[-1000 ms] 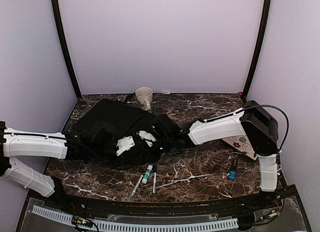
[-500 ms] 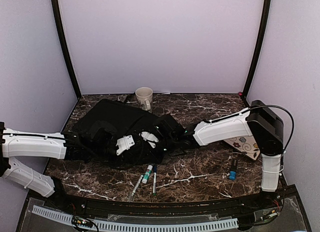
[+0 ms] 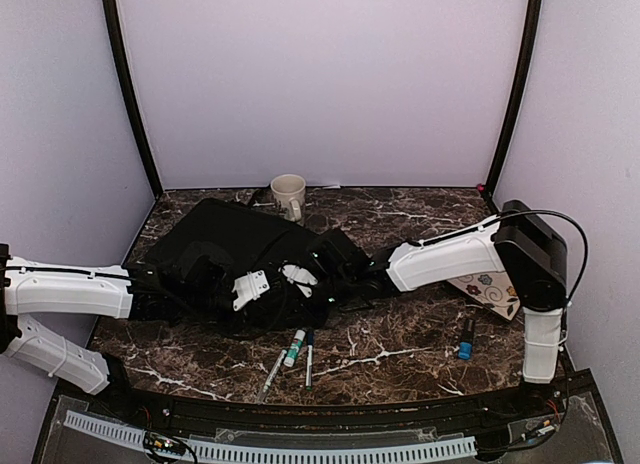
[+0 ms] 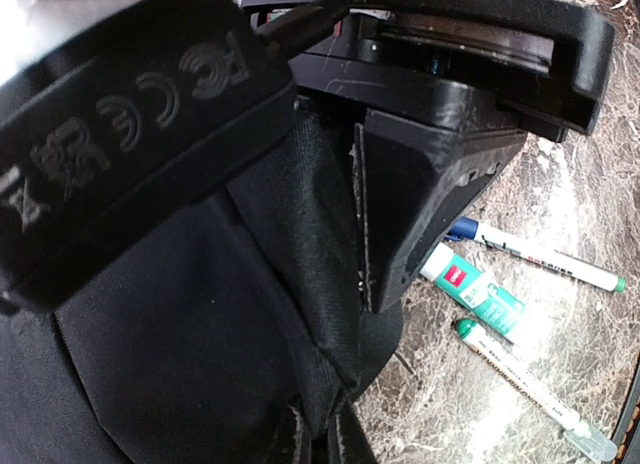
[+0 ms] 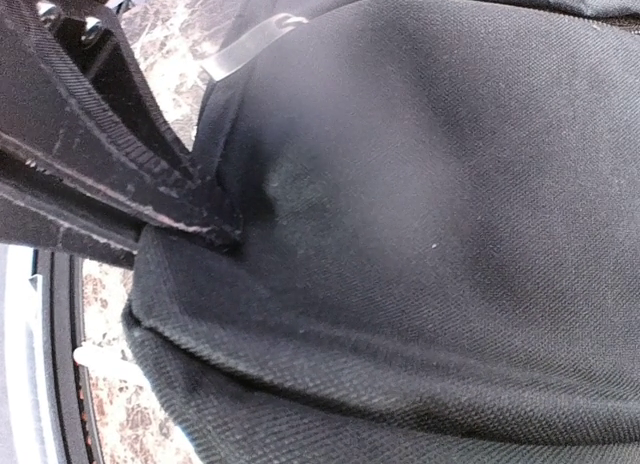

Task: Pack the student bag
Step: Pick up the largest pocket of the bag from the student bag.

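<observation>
The student bag (image 3: 235, 249) is a large black fabric bag lying left of centre on the marble table. My left gripper (image 3: 215, 284) reaches in from the left. In the left wrist view its black fingers (image 4: 430, 174) stand close together with a fold of the bag's fabric (image 4: 300, 284) caught between them. My right gripper (image 3: 345, 276) is pressed into the bag's right edge. In the right wrist view black fabric (image 5: 420, 234) and a strap (image 5: 100, 174) fill most of the frame, and the fingers show at the left. The two white pieces (image 3: 252, 288) over the bag are parts of my grippers.
A white mug (image 3: 288, 194) stands behind the bag. Pens and a green-white tube (image 3: 296, 347) lie in front of it, and show in the left wrist view (image 4: 470, 289). A blue marker (image 3: 466, 339) and a floral card (image 3: 488, 287) lie at the right.
My right arm has drawn back a little to the right, and the bag's right edge shifted with it. Only my right gripper has moved in the last half second. The left arm is still.
</observation>
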Robot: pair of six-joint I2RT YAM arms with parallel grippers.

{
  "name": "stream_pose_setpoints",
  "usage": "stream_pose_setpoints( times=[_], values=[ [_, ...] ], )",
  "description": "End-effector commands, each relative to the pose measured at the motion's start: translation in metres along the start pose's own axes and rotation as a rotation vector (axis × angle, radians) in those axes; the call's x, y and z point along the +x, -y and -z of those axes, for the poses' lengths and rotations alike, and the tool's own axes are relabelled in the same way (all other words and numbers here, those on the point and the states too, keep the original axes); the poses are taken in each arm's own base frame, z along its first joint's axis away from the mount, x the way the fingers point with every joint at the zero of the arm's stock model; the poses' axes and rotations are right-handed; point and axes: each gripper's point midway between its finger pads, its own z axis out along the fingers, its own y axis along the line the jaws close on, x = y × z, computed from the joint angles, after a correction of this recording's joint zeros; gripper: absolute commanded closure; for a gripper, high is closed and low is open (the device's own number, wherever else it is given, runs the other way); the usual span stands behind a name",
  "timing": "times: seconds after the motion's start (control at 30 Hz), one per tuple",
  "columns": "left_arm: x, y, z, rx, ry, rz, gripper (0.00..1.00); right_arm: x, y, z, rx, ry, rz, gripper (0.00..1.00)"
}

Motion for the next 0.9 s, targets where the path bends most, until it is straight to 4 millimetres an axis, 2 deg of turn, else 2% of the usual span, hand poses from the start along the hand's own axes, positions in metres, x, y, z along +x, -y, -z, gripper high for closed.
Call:
stream_pose_setpoints(
  times=[0.0,0.2,0.33,0.43,0.57,0.7,0.87],
  values=[
    [-0.004,0.002,0.006,0.007,0.031,0.000,1.00,0.004,0.023,-0.005,0.116,-0.018,0.000,0.89],
    [-0.004,0.002,0.006,0.007,0.034,0.001,1.00,0.002,0.026,-0.004,0.137,-0.014,0.006,0.79],
    [-0.005,0.002,0.006,0.011,0.034,0.003,1.00,0.007,0.024,-0.008,0.119,-0.025,0.002,0.79],
    [-0.004,0.002,0.006,0.012,0.033,0.002,1.00,0.006,0.023,-0.010,0.107,-0.020,0.001,0.83],
    [-0.004,0.002,0.006,0.011,0.033,0.003,1.00,0.000,0.018,-0.008,0.084,-0.010,0.002,0.93],
    [-0.004,0.002,0.006,0.010,0.034,0.003,1.00,-0.004,0.013,0.003,0.079,-0.002,0.016,0.98],
    [-0.002,0.002,0.006,0.006,0.026,0.000,1.00,-0.001,0.009,0.022,0.093,-0.030,0.056,1.00]
  ],
)
